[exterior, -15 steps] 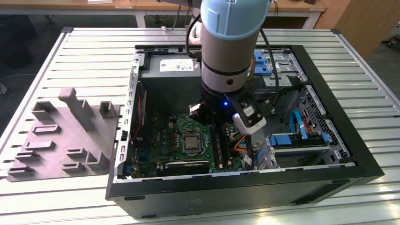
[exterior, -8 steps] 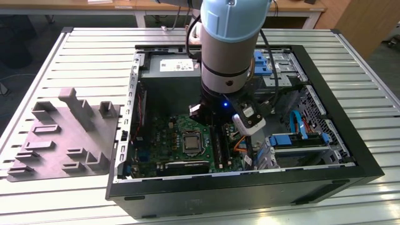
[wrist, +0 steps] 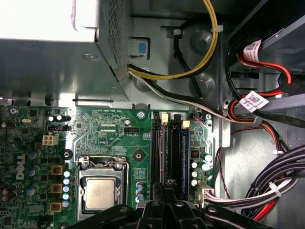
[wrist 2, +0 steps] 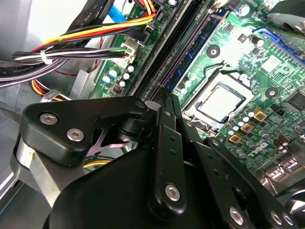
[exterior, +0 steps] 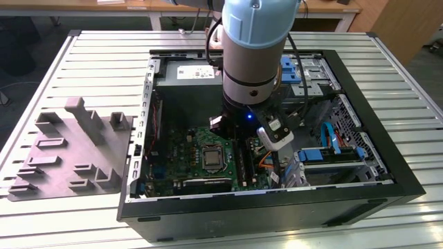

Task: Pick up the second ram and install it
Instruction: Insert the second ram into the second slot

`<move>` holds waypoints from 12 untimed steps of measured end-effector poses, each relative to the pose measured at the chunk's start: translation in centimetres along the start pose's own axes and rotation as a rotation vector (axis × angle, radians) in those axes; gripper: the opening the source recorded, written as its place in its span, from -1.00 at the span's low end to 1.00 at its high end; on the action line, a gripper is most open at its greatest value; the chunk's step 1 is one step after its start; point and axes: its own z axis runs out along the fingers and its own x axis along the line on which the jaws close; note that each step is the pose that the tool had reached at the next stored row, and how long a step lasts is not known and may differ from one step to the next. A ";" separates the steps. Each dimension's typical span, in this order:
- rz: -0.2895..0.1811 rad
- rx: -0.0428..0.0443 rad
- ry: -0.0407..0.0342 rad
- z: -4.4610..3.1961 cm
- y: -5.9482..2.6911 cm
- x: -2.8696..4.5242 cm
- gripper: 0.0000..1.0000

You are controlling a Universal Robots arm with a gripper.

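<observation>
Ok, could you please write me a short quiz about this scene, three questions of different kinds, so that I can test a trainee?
1. True or false: the processor socket on the motherboard is empty.
2. What lies on the table at the exterior view's left of the computer case?
A) a keyboard
B) a grey moulded tray
C) a monitor
3. In the first wrist view, at which part of the motherboard does the gripper point?

Key:
1. False: a processor sits in the socket.
2. B.
3. The long black memory slots, beside the processor.
</observation>
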 end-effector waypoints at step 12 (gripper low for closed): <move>0.000 0.0000 -0.0001 0.10 0.00 0.00 -0.76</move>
